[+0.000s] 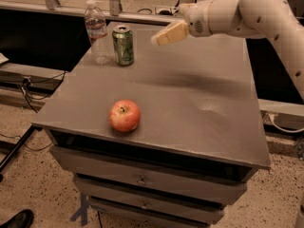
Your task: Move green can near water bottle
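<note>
**A:** Green can, meaning the small green aluminium drink can (123, 45) with the silver top: where does it stand?

**B:** Start at the front. A round red apple (124, 115) lies near the front edge of the grey flat-topped bench (199, 103), above its metal drawers (142, 179). The can stands upright well behind the apple, toward the far left corner.

**A:** And the bottle?

**B:** The clear plastic water bottle (97, 32) with the white cap stands upright just left of the can. Whether they touch, I cannot tell.

**A:** The claw?

**B:** The tan claw (157, 39) hangs in the air to the right of the can, apart from it, on the white arm (228, 13) reaching in from the right. Wide or narrow, I cannot tell.
</note>
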`<state>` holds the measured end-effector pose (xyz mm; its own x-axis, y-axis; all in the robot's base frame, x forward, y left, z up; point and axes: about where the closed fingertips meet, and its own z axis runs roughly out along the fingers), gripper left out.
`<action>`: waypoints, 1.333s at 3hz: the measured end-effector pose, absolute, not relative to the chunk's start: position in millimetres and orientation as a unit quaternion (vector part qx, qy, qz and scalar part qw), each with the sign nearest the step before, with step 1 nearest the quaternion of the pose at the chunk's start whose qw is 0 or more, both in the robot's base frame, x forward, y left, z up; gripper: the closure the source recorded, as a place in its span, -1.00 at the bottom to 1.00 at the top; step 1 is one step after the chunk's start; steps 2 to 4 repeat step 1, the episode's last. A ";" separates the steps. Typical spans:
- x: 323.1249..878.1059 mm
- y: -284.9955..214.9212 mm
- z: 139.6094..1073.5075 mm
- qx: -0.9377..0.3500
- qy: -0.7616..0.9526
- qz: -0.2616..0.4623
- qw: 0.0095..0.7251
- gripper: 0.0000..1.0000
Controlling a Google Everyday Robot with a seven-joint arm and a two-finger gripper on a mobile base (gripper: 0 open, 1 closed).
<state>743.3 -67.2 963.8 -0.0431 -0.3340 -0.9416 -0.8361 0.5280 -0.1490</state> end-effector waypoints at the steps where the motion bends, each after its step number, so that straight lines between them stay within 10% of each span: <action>1: 743.9 -61.7 961.9 -0.430 0.683 0.234 0.542 -1.00; 4: 743.9 -61.7 961.9 -0.430 0.683 0.234 0.542 -1.00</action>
